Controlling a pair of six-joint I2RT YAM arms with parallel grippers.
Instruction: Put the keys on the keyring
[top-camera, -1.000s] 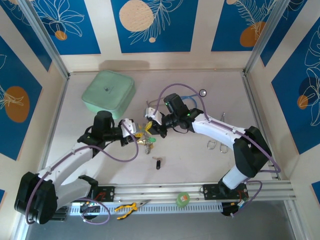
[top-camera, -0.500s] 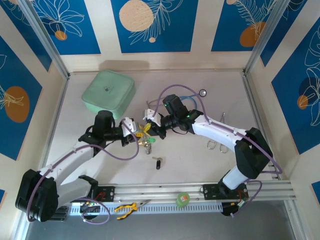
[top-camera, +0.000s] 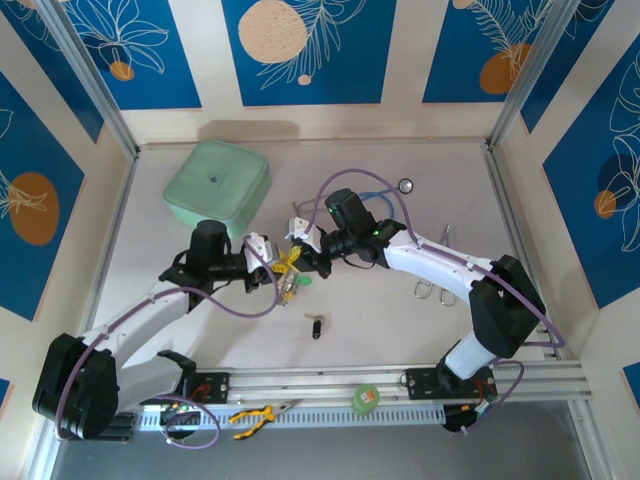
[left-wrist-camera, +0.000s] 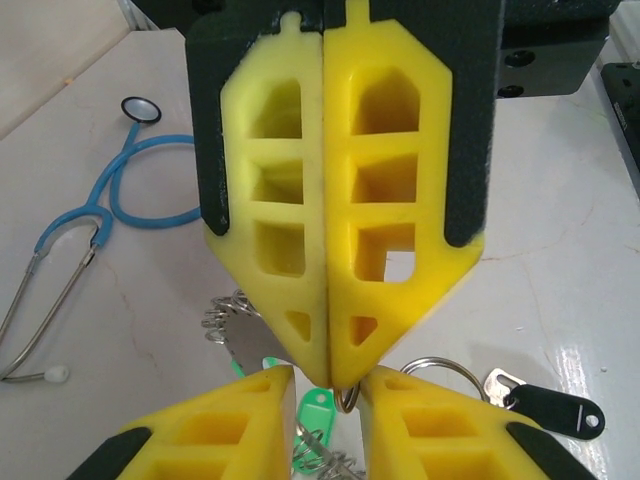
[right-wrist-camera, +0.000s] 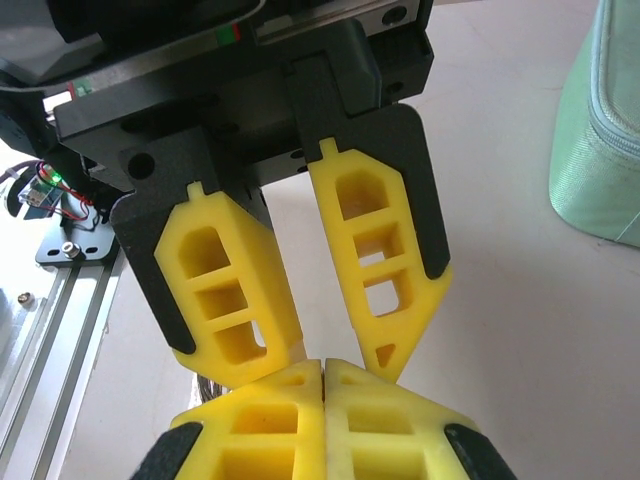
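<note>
Mint-green case (top-camera: 216, 187) at back left, blue stethoscope (left-wrist-camera: 97, 215), yellow-handled pliers (top-camera: 252, 415) near edge.

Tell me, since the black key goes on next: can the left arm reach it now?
Probably yes: the black key lies alone on bare table close by the left gripper, nothing covering it.

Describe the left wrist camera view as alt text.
The right hand, yellow fingers pressed together, points down at the silver keyring between the parted fingers of the left hand. A green tag sits below; a black-headed key lies right, a blue stethoscope left.
</note>
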